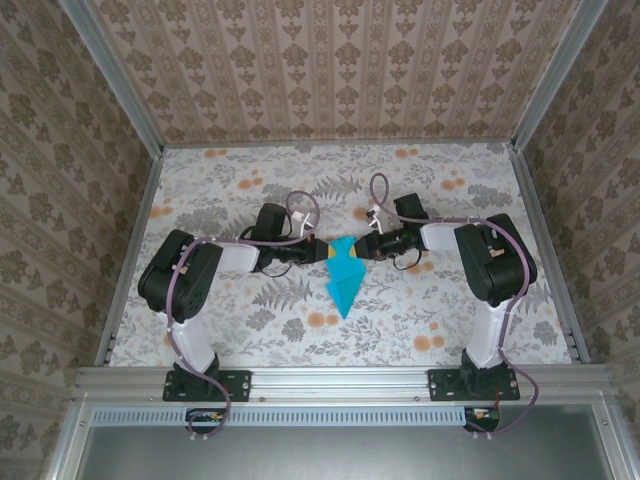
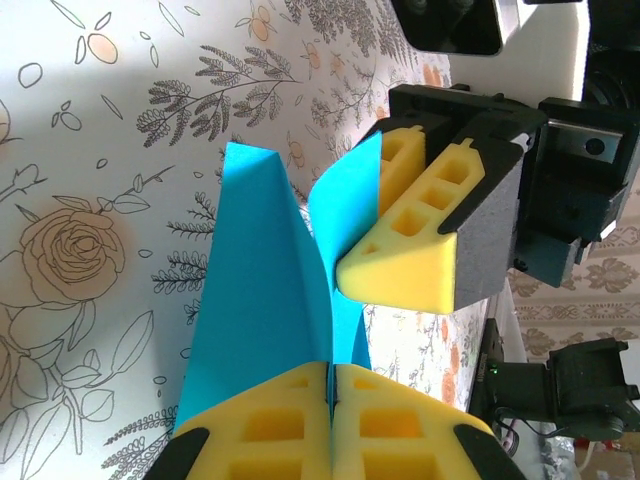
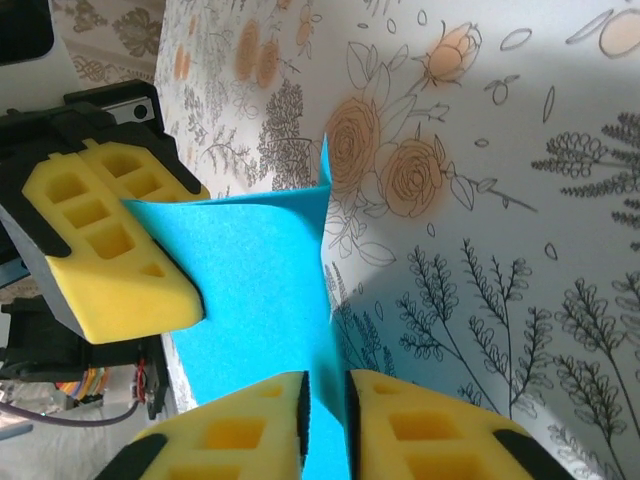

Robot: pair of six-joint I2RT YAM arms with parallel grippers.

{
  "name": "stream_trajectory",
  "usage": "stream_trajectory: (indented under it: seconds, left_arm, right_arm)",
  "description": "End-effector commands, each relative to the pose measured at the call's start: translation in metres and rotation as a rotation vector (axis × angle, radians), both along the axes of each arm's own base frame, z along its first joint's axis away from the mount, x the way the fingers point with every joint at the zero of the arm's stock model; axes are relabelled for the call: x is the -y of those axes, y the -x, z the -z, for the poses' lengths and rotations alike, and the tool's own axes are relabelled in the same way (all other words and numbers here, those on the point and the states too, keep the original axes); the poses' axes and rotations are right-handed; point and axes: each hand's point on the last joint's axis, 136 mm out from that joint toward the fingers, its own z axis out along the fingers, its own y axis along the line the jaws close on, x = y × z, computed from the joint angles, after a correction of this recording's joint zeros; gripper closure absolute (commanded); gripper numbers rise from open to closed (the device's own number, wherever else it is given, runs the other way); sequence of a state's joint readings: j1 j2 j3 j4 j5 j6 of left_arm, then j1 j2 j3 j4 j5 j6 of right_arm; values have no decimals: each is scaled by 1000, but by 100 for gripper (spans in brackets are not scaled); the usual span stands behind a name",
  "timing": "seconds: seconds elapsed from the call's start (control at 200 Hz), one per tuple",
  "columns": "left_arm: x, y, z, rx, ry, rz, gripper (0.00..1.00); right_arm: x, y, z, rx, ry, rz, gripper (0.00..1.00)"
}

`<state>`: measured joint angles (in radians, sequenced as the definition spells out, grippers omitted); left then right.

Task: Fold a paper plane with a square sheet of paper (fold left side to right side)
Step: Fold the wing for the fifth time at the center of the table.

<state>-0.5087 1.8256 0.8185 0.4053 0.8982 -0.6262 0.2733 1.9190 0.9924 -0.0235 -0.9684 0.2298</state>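
The turquoise-blue paper plane (image 1: 343, 278) lies at the table's middle as a creased, partly folded dart, its point toward the near edge. My left gripper (image 1: 322, 253) holds its top left part; in the left wrist view the yellow foam fingers (image 2: 270, 420) are pressed shut on a raised paper edge (image 2: 262, 300). My right gripper (image 1: 363, 248) comes in from the right, and its fingers (image 3: 420, 425) sit close on either side of a blue flap (image 3: 255, 290). The two grippers face each other a short way apart, with the right gripper (image 2: 392, 200) at the paper's top right part.
The floral tablecloth (image 1: 250, 190) covers the table. Aluminium rails (image 1: 340, 378) run along the near edge, and patterned walls close in the left, right and back. Purple cables (image 1: 378, 190) loop over both arms.
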Motion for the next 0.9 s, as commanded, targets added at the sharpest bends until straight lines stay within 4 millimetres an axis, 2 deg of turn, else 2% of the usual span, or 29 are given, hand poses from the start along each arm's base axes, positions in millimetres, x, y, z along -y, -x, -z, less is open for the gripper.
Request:
stream_trajectory:
  seconds: [0.0,0.085,0.12,0.155,0.19,0.355,0.41,0.53,0.595,0.765,0.895]
  left_arm:
    - [1,1,5,13,4,33,100]
    - [1,-1,7,11,-7,31,91]
    - [2,-2,6,14,-10,29,84]
    - [1,-3,5,18,-15,28,73]
    - [0,-5,3,25,-25,23,67]
    - [-15,-16,-15,101,-122,-21,40]
    - [-24,-20,-24,137,-156,-48,35]
    - [-45,-24,-45,224,-256,-116,31]
    - [-53,-17,-55,269,-318,-129,31]
    - [-48,29,-69,362,-468,-69,32]
    - [-29,69,-62,377,-513,-6,32]
  right_arm:
    - [4,0,-15,42,24,-7,92]
    - [8,2,-14,33,52,-2,98]
    - [9,4,-13,19,60,1,99]
    - [9,4,-12,10,70,6,100]
    - [10,5,-11,-3,74,12,100]
    - [21,7,-5,-74,158,91,100]
    - [23,7,-4,-98,175,117,100]
    - [24,9,-5,-148,204,166,100]
    - [25,10,-6,-166,227,190,100]
    - [20,15,-13,-209,270,241,100]
    - [12,19,-14,-234,327,269,100]
